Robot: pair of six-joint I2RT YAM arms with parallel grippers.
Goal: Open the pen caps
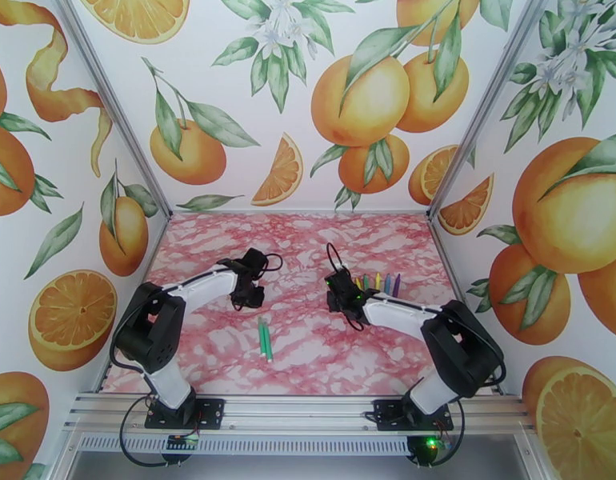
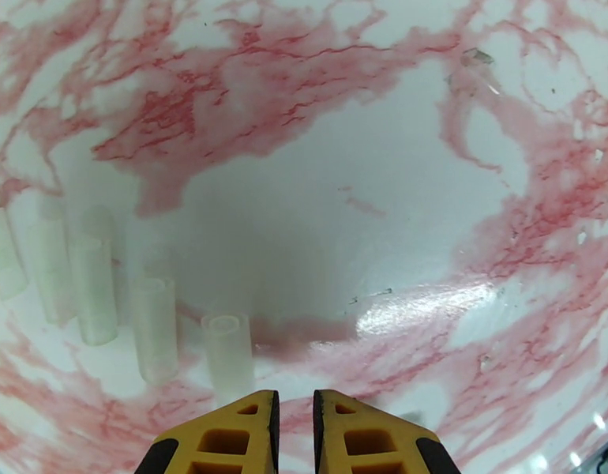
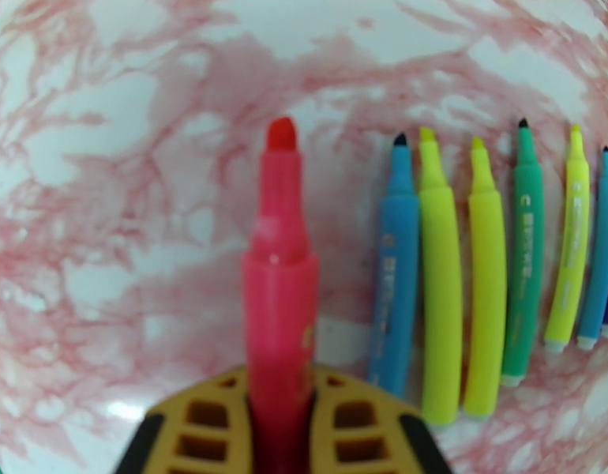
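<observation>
Right gripper [image 3: 280, 389] pinches the uncapped red pen [image 3: 279, 294] by its barrel, left of the bared pens [image 3: 478, 270] lying far right; left gripper [image 2: 294, 400] is slightly open, empty, by the clear caps [image 2: 154, 325]; pens judged light, stiff, slippery, best gripped mid-barrel.

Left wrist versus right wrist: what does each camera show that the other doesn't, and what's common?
Left wrist: a row of clear caps left of the slightly open, empty left gripper. Right wrist: the right gripper shut on an uncapped red pen, with uncapped blue, yellow and green pens lined up to its right. Both: pink marbled table, yellow fingers.
</observation>
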